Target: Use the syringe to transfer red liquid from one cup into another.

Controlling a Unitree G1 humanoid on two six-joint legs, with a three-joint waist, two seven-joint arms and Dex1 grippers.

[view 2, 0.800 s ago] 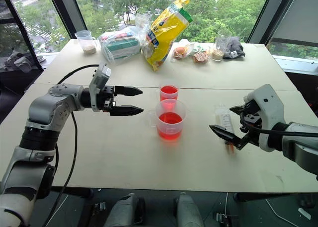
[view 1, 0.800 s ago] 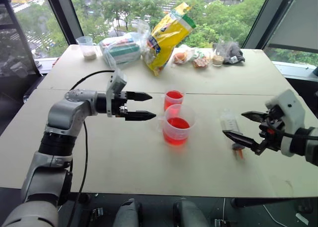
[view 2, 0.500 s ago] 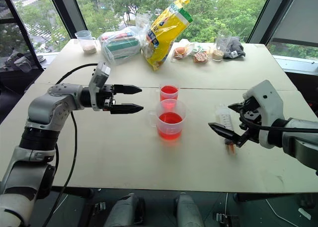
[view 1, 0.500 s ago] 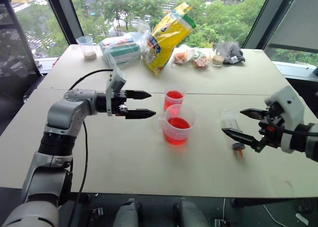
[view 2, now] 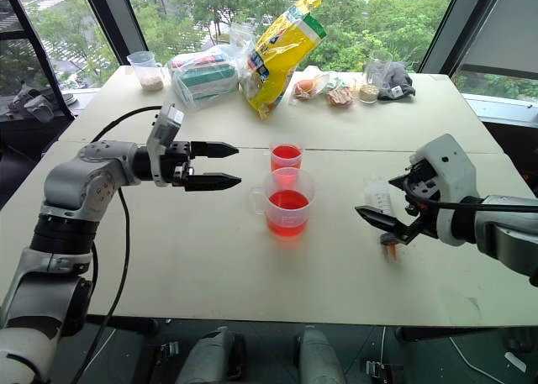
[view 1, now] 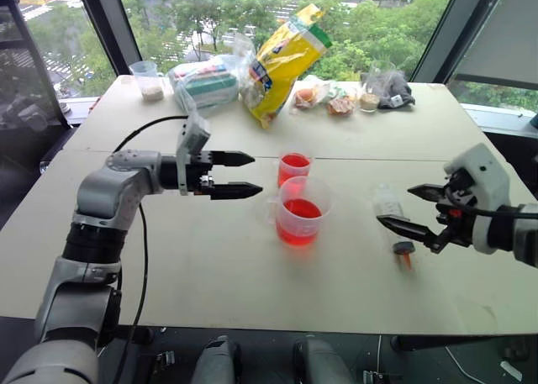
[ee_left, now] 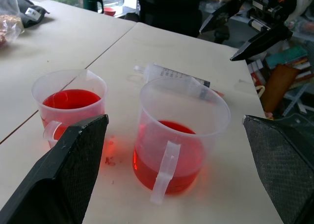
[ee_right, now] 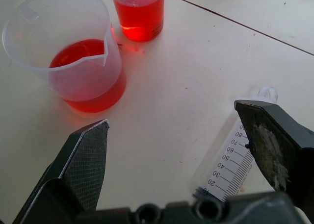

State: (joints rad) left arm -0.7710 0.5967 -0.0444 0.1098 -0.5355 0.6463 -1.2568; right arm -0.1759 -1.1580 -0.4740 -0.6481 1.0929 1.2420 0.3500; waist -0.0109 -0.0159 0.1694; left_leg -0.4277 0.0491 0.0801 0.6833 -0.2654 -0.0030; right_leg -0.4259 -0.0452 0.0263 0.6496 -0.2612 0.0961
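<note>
2 grippers stand with jaws wide apart and empty: the left gripper (view 1: 234, 175) hovers level just beside the beaker (view 1: 300, 210) and the narrower cup (view 1: 293, 167), both holding red liquid (ee_left: 169, 150), probably ready to steady one, while the right gripper (view 1: 419, 210) hangs over the syringe (view 2: 379, 198), which lies flat on the table (view 1: 210, 266) to the right of the cups, seemingly lined up for a pick. The right wrist view shows the syringe's printed graduation marks (ee_right: 232, 162) lying by 1 finger
</note>
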